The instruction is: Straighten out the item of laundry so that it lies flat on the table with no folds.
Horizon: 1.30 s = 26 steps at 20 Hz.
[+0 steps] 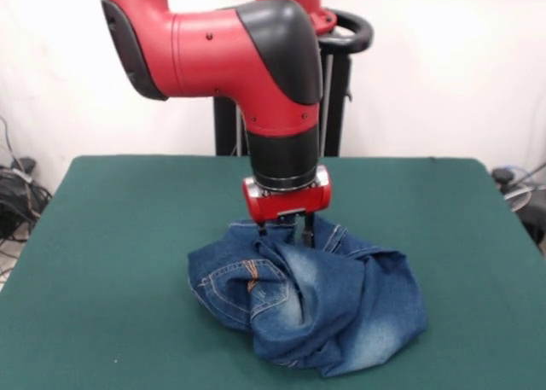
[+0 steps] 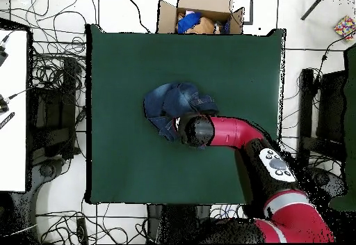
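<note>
The jeans (image 1: 316,309) lie crumpled in a rounded heap near the middle of the green table (image 1: 111,236), with a back pocket and tan stitching facing the front on the left. My gripper (image 1: 286,230) points straight down at the heap's far top edge, its fingers apart with the tips sunk into the denim folds. Whether cloth sits between them is hidden. In the overhead view the jeans (image 2: 172,103) are bunched left of the table's (image 2: 132,166) centre, and the arm's wrist (image 2: 197,131) covers the gripper and the heap's lower right edge.
The arm's pedestal (image 1: 334,83) stands behind the table's far edge. An open cardboard box (image 2: 201,16) with items sits past the table's top edge in the overhead view. Cables (image 2: 55,68) and a white table (image 2: 12,110) lie to the left.
</note>
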### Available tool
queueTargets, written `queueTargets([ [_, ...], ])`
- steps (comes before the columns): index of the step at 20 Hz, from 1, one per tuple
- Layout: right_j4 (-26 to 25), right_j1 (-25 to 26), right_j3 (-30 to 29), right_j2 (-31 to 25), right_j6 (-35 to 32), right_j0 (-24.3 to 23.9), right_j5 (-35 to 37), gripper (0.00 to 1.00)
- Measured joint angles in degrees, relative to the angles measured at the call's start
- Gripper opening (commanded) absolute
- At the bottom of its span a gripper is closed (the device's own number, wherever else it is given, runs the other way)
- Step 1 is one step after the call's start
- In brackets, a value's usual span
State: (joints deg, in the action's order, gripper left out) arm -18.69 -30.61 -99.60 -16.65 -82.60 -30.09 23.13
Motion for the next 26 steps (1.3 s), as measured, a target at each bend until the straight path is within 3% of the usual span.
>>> queueTargets([
  [10, 0.0, -0.4, 3.7, 0.2, 0.0, 2.0, 2.1, 1.00],
  [26, 1.1, -4.0, 20.5, 0.1, 0.0, 2.2, 22.4, 1.00],
])
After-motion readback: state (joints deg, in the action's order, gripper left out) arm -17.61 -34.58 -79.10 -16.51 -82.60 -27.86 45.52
